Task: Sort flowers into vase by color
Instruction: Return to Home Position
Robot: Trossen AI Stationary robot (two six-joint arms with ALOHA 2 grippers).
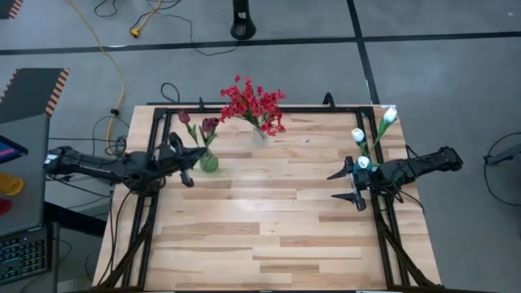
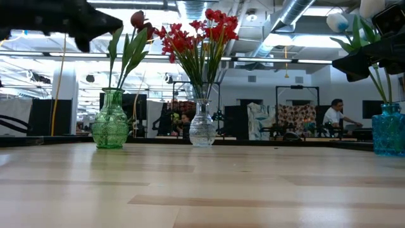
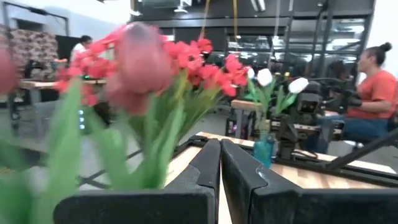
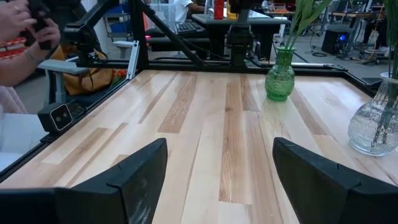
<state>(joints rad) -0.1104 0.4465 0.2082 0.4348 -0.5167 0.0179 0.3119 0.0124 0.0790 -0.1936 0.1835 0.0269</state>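
Three vases stand along the table's far half. A green vase (image 1: 209, 161) (image 2: 110, 126) holds dark maroon tulip buds (image 1: 210, 124). A clear vase (image 1: 260, 135) (image 2: 202, 126) holds red sprays (image 1: 252, 102). A blue vase (image 2: 387, 130) (image 3: 264, 149) at the right edge holds white tulip buds (image 1: 358, 134). My left gripper (image 1: 192, 160) (image 3: 221, 163) is shut and empty, just left of the green vase, with its leaves close ahead. My right gripper (image 1: 346, 185) (image 4: 217, 168) stands open and empty by the blue vase, pointing toward the table's left.
A black metal frame (image 1: 155, 114) runs around the table's far and side edges. Bare wooden tabletop (image 1: 269, 228) fills the middle and near part. People sit at desks in the room beyond the table (image 3: 373, 93).
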